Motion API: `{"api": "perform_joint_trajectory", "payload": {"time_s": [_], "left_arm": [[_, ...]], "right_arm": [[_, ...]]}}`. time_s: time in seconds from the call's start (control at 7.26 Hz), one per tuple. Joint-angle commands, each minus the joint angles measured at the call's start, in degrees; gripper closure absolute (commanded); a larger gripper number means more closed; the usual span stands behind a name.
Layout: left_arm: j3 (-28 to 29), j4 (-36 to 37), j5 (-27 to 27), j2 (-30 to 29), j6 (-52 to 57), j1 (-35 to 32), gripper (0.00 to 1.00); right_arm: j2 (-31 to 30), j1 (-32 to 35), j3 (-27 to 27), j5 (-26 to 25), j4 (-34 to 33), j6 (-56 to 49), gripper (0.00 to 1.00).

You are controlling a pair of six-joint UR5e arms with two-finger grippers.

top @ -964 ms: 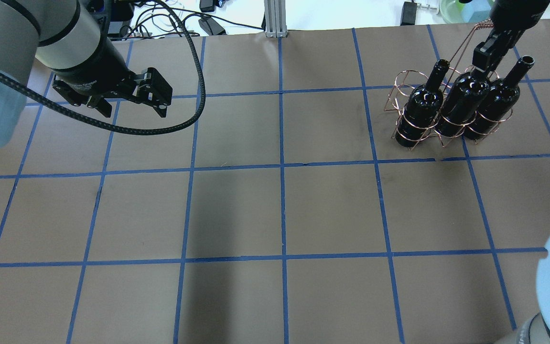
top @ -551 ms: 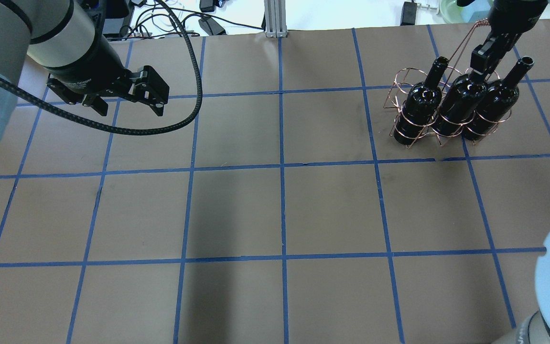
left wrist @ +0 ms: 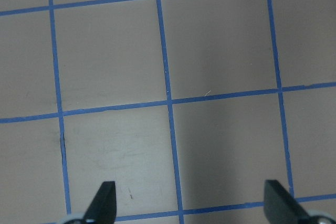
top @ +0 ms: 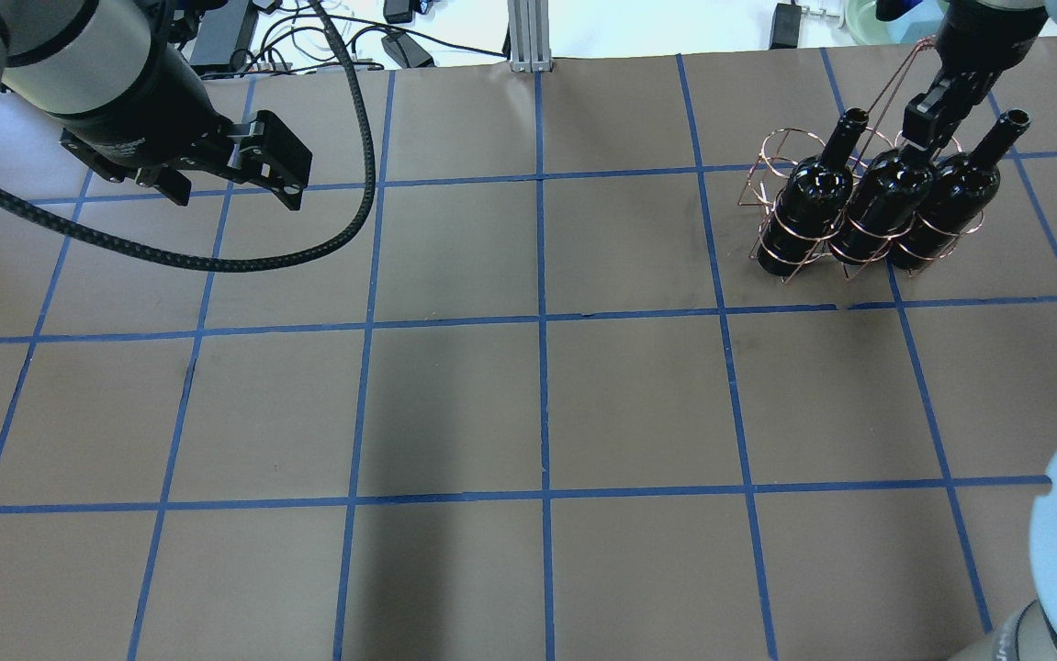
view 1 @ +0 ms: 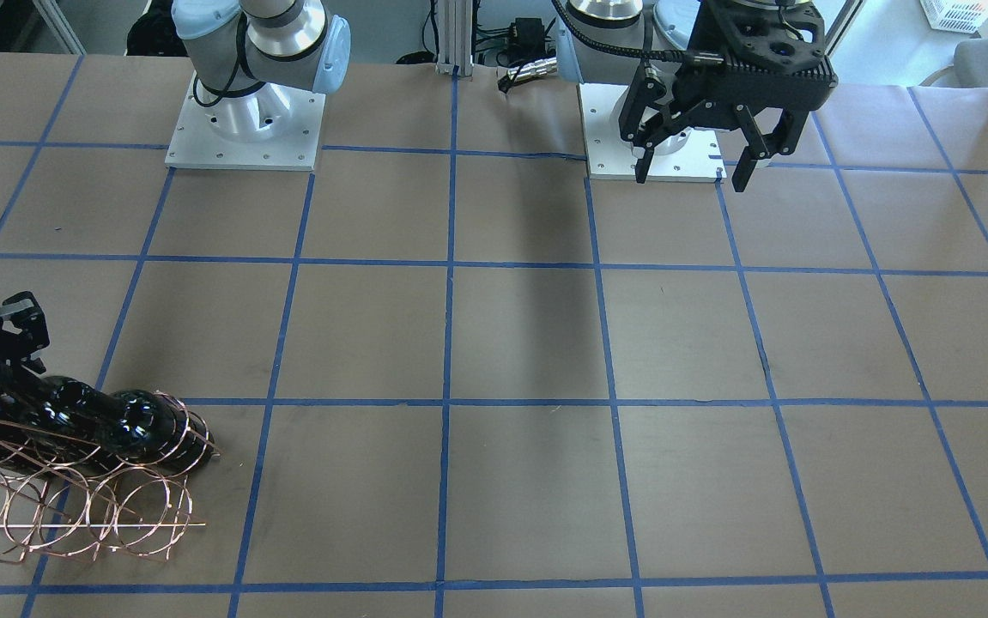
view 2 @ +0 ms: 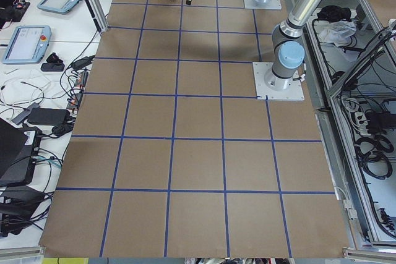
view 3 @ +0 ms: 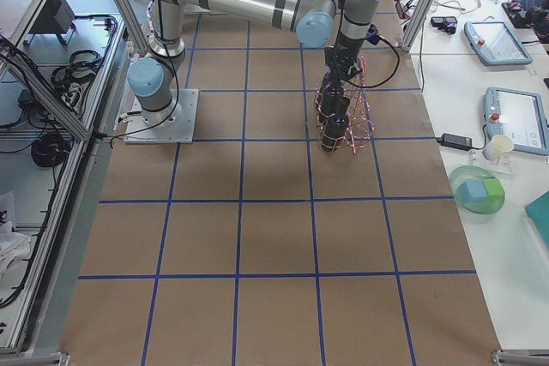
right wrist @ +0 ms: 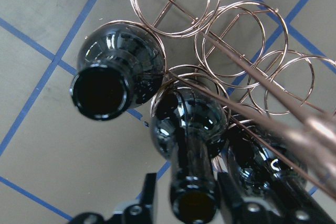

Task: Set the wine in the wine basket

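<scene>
Three dark glossy bottles stand in the copper wire wine basket (top: 771,161) at the far right of the table. My right gripper (top: 927,119) is over the middle wine bottle (top: 891,197), shut on its neck. In the right wrist view the fingers (right wrist: 149,198) flank that neck by the mouth of this bottle (right wrist: 189,124), and several empty loops of the basket (right wrist: 173,3) lie beyond it. My left gripper (top: 236,193) is open and empty, high over the far left of the table; it also shows in the front view (view 1: 691,167) and the left wrist view (left wrist: 191,203).
Two identical bottles (top: 808,207) (top: 950,197) flank the held one. The basket's long wire handle (top: 891,73) leans up beside my right wrist. Cables and devices lie beyond the table's far edge (top: 399,41). The brown table has a blue tape grid (top: 542,321).
My left arm has moved only slightly, still open. My right gripper, the bottles and the basket have stayed put.
</scene>
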Motion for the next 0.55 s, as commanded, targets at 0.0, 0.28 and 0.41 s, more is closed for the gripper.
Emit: {"api": "perform_joint_trajectory", "payload": {"time_s": [0.0, 0.28, 0.41], "left_arm": [[-0.1, -0.8, 0.3, -0.6, 0.1, 0.6, 0.0], [-0.9, -1.2, 0.8, -0.6, 0.1, 0.4, 0.0], [-0.8, -1.3, 0.9, -0.5, 0.1, 0.6, 0.0]], "right_arm": [[-0.8, 0.0, 0.1, -0.2, -0.1, 0.2, 0.12], [-5.0, 0.0, 0.1, -0.3, 1.2, 0.7, 0.01], [-8.2, 0.0, 0.1, -0.2, 2.8, 3.1, 0.01]]}}
